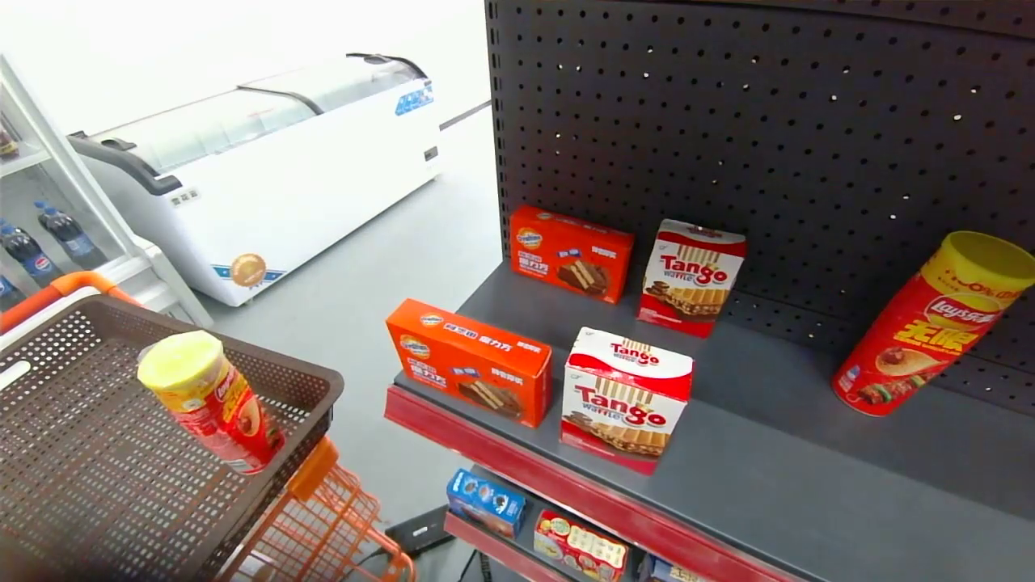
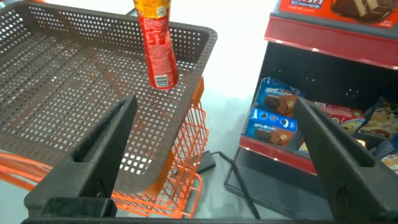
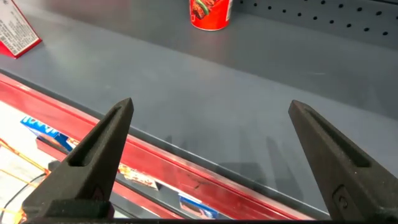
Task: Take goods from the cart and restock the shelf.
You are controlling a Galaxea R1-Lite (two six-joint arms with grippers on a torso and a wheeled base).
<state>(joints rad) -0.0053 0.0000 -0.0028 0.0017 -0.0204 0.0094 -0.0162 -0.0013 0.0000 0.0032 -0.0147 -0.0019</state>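
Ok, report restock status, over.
Left gripper open, empty; right gripper open, empty, over shelf. One chip can standing in cart; second can on shelf. No obstruction seen.

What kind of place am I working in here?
Likely a small shop or mock-up: a dark pegboard shelf with boxed snacks, a brown mesh shopping cart, and a white glass-topped chest freezer.

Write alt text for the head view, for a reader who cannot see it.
A dark shelf holds two orange boxes, two red-and-white wafer boxes and, to the right, a red crisp can. At left, another red can with a yellow lid stands in the cart's brown basket.
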